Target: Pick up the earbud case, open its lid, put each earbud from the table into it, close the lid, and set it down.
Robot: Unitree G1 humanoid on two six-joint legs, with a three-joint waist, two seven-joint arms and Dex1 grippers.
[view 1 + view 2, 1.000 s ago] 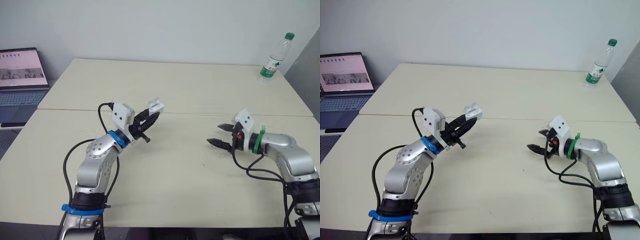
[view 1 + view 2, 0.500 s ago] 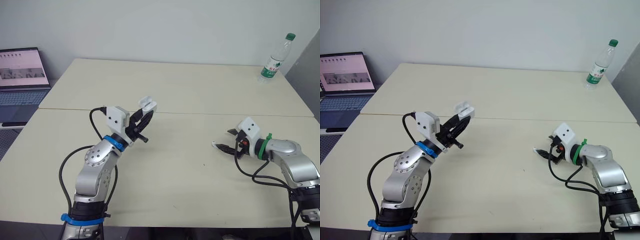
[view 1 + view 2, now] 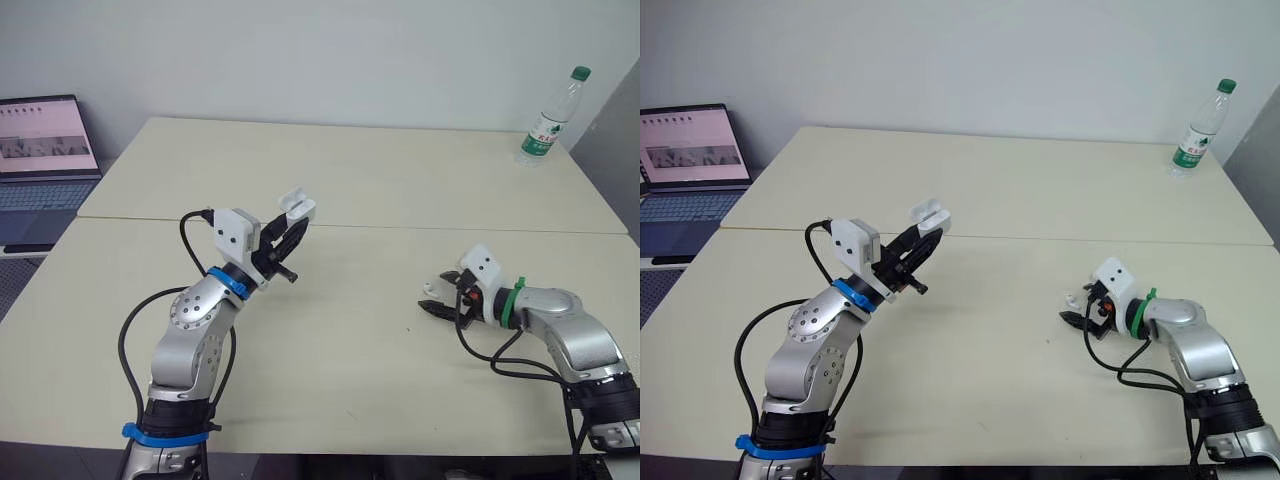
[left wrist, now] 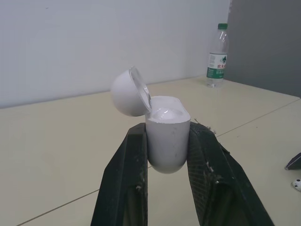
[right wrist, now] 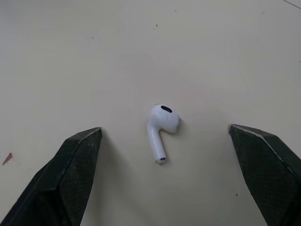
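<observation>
Jaws first: your right jaws stand wide apart, low over the desk [image 3: 350, 370], one tip to each side of the earbud [image 5: 161, 129] and neither touching it. The earbud lies flat in the right half of the desk, toward the front edge. It is roughly midway between the tips, with its stem running along the gap rather than across it.

Sink until the tips almost meet the surface, then close slowly on the rounded head, not the thin stem. It looks small and smooth, and I'd expect it to slip out under a fast or off-centre squeeze.

Your left jaws are clamped on the lower body of the case [image 4: 167, 134], held clear above the left half of the desk, with the lid [image 4: 129, 92] tipped back open. Hold the case upright and steady. I cannot tell whether it already holds an earbud.
</observation>
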